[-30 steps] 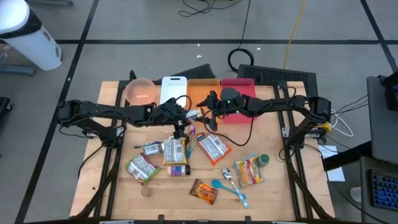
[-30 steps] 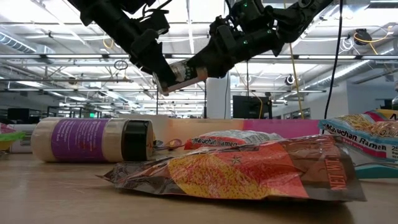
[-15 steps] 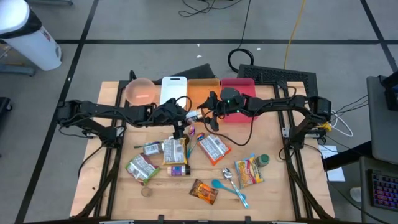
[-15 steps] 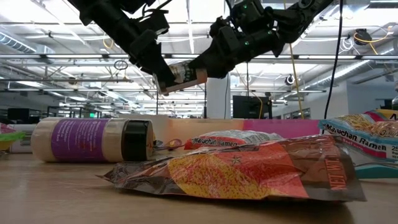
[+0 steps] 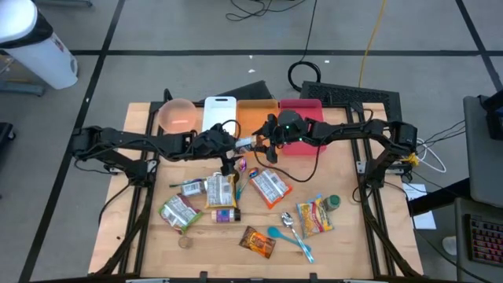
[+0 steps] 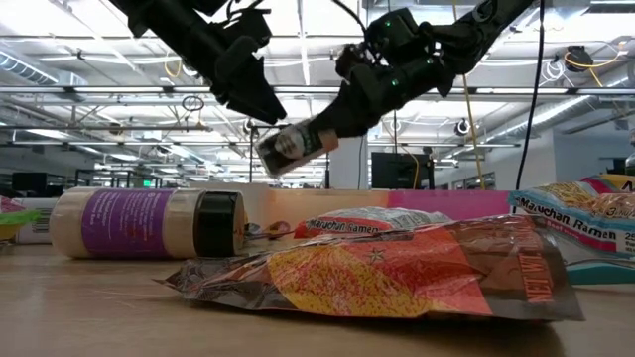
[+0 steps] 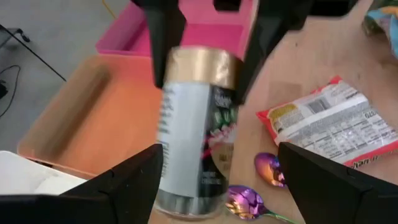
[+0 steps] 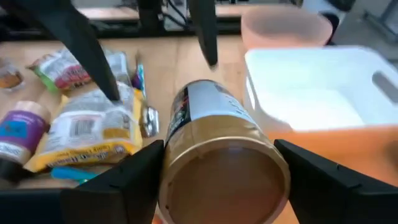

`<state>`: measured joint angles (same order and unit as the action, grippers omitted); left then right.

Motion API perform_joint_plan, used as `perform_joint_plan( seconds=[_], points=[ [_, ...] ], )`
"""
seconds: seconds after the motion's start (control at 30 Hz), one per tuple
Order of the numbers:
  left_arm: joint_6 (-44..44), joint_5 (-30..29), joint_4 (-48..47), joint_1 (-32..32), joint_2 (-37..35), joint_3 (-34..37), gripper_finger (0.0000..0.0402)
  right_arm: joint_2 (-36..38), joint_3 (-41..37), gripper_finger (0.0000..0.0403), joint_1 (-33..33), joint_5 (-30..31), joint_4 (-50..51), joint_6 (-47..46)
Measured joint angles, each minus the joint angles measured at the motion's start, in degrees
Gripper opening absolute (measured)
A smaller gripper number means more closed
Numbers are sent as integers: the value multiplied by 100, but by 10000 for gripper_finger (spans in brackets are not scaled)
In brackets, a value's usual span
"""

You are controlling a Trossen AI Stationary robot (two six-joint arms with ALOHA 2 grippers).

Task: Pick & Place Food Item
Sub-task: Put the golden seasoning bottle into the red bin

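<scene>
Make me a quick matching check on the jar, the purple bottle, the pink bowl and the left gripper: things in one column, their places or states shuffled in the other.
1. gold-lidded jar
2. purple-labelled bottle
3. pink bowl
4. left gripper

A. lying on its side on the table
B. open, just clear of the jar
C. held in the air by the right gripper
D. at the table's far edge, beside the white bin

Pairs: 1-C, 2-A, 3-D, 4-B

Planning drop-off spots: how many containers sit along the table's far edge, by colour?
Peach bowl: 1
White tray: 1
Orange tray: 1
Pink tray: 1
Total: 4
</scene>
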<state>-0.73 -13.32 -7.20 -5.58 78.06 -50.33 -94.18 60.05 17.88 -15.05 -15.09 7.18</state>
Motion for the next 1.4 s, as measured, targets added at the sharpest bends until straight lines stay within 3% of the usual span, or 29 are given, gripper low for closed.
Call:
perform_joint_plan(
  seconds=[0.5, 0.8, 1.0, 1.17, 1.4],
  points=[
    [-286, -47, -24, -6, -360, 18, 302, 141, 31, 269, 43, -65, 112, 278],
    [-693, -1155, -340, -7, -1528, 14, 296, 687, 620, 268, 92, 754, 1468, 966],
    [-634, -1266, -592, 12, -2424, 21, 290, 938, 1226, 268, 186, 1425, 2430, 1329],
    [-52, -1274, -822, 8, -3117, 21, 290, 956, 1894, 268, 239, 2005, 3326, 1521],
    [838, -1272, -1542, 8, -3589, 21, 290, 959, 2437, 268, 431, 2103, 3956, 1436]
  ],
)
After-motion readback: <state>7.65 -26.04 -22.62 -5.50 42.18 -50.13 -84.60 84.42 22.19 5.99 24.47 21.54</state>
